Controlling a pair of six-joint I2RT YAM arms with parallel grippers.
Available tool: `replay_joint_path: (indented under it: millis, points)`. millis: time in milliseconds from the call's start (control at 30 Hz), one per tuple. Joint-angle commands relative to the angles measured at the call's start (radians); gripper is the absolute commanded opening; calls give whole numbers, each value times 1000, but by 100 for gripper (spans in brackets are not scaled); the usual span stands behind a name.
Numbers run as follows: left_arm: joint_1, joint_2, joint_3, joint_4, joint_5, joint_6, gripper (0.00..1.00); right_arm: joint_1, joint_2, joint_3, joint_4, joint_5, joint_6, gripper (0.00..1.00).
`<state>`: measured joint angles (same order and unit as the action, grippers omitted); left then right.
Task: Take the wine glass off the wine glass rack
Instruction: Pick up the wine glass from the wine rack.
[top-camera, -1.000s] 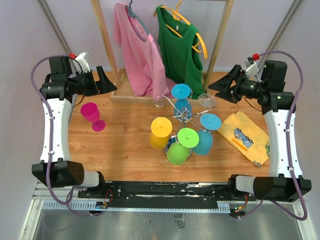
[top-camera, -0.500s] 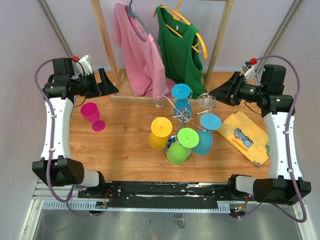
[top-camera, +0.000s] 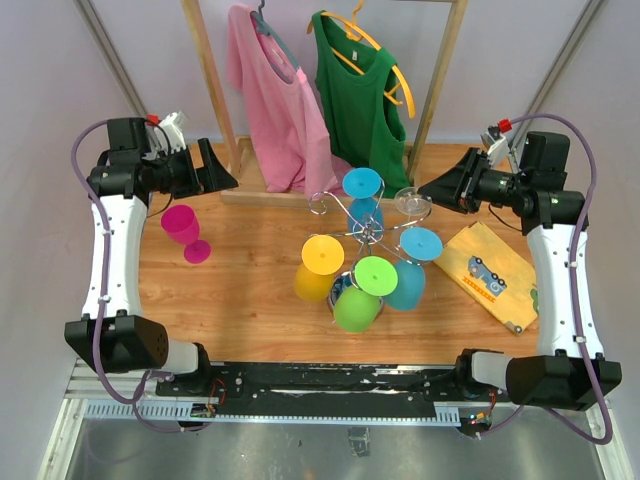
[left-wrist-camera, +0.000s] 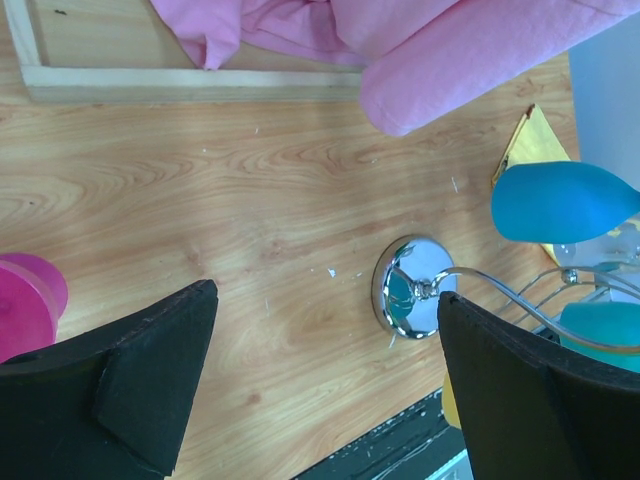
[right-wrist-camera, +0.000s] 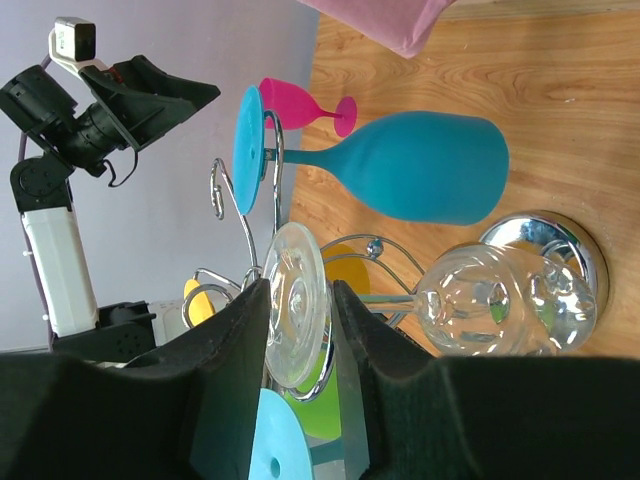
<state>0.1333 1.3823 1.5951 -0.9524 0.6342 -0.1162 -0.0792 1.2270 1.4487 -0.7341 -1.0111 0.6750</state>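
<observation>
The chrome wine glass rack stands mid-table with several glasses hanging upside down: blue, yellow, green, light blue and a clear wine glass. My right gripper is at the rack's back right. In the right wrist view its fingers close on either side of the clear glass's foot, with the bowl hanging beyond. My left gripper is open and empty at the back left, above bare wood. The rack's mirror base shows there.
A magenta glass stands upright on the table at the left. A wooden clothes rail at the back holds a pink shirt and a green top. A yellow printed pouch lies at the right.
My right gripper stayed beside the clear glass and narrowed from wide open to around its foot. The left gripper shifted slightly.
</observation>
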Motion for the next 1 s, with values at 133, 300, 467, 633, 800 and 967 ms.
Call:
replay_joint_path:
  millis: [133,300,467,633,800,967]
  points:
    - [-8,-9,-11,-1,17,7,96,-14,-22,-9,-3,-47,-21,29]
    - [-9,-9,-14,-1,17,8,96,-14,-20,-14,-5,-50,-25,29]
    - [-9,-12,-17,-1,17,9,95,-14,-17,-25,-5,-57,-30,27]
    - [-9,-11,-17,-1,19,8,95,-14,-17,-38,-5,-61,-32,27]
    - [-9,-11,-17,-1,19,8,95,-14,-13,-37,-5,-63,-35,14]
    - [-9,-12,-18,-1,17,7,95,-14,-13,-35,-3,-64,-33,1]
